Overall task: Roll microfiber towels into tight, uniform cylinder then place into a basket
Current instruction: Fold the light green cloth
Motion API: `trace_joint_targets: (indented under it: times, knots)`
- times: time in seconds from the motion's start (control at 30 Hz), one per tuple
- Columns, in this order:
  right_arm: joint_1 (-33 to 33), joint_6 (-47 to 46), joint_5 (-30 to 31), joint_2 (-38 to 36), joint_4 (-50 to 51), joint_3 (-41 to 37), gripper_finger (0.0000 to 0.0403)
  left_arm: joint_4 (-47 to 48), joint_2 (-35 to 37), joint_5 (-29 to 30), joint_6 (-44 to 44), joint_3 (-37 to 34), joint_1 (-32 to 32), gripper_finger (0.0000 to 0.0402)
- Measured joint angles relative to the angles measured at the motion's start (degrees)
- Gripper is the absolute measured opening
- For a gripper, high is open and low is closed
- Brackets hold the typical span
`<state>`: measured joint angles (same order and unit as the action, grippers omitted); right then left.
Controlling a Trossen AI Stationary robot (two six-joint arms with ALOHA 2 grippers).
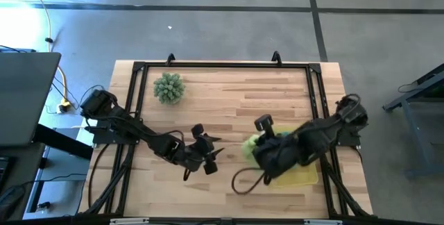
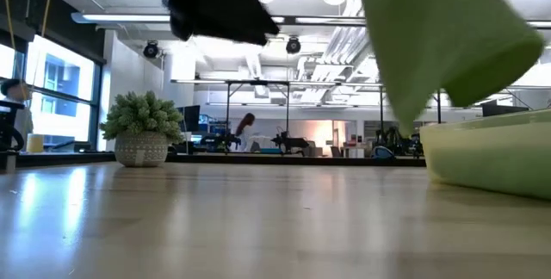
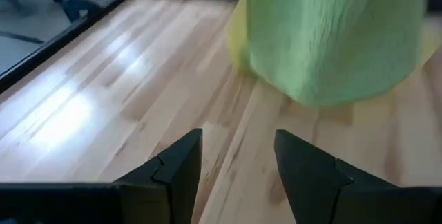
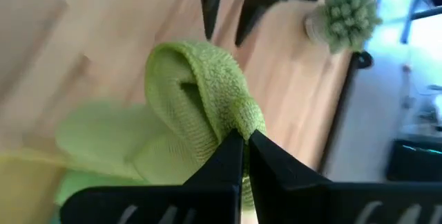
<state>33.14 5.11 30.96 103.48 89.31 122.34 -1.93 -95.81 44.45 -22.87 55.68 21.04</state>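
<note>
A wooden table [image 1: 208, 100] is seen from above, with two dark robot arms reaching in from either side. The landmark here is the basket [image 1: 305, 175], a shallow translucent yellow tray lying near the table's right front corner.

Far to the left of the basket, toward the back of the table, stands a spiky green plant ball [image 1: 169, 87] in a small pot. It plays no part in the work.

Closer, but well apart from the basket on its left, the left gripper [image 1: 207, 150] hangs above bare wood. Its two fingers are spread apart and nothing is between them. It points toward the basket and is moving.

Just at the basket's left edge, the right gripper [image 4: 243, 140] is clenched on a lime green towel [image 4: 200, 99]. It pinches the cloth at one spot, and the towel hangs from the pinch as a loose folded loop, not a tight cylinder. In the table-level view the towel's lower end dangles above the basket's near rim. A teal towel [image 4: 103, 144] lies inside the basket beneath it. The teal towel can only partly be made out.

The step in hand looks like taking out: the towel has been lifted out of the basket. The next move probably calls for releasing the cloth onto the table left of the basket.
</note>
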Motion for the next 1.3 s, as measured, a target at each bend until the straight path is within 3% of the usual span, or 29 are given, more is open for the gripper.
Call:
trace_joint_targets:
  times: [0.17, 0.37, 0.6, 0.8, 0.97, 1.13, 1.3]
  knots:
    - [-3.02, 3.94, -5.72, -6.00, -12.24, -8.76, 0.0000, -5.36, 0.67, 0.04, 1.09, 0.00, 0.00, 0.0172]
    - [-5.42, 12.70, -10.68, -12.50, -31.26, -29.38, 0.0000, -11.73, 0.86, 1.00, 5.97, 0.02, 0.75, 0.0172]
    - [-7.36, 15.80, -15.72, -20.55, -68.12, -57.03, 0.0000, -11.69, 0.84, -0.17, 9.60, 0.02, 2.03, 0.0172]
    - [-8.48, 12.06, -16.18, -19.65, -93.55, -73.88, 0.0004, -11.61, 0.82, -6.62, 8.53, 0.02, 2.01, 0.0172]
    - [-8.78, 3.59, -16.00, -19.49, -103.57, -80.31, 0.0031, -11.06, -0.25, -7.85, 4.83, -0.02, 1.39, 0.0172]
    - [-8.44, -1.06, -17.23, -19.52, -103.22, -80.64, 0.0099, -11.14, -2.41, -9.22, 1.60, 0.02, -0.03, 0.0172]
    - [-7.65, -1.23, -17.60, -19.84, -100.14, -77.71, 0.0147, -11.54, -5.24, -15.51, -2.63, 0.02, -1.99, 0.0172]
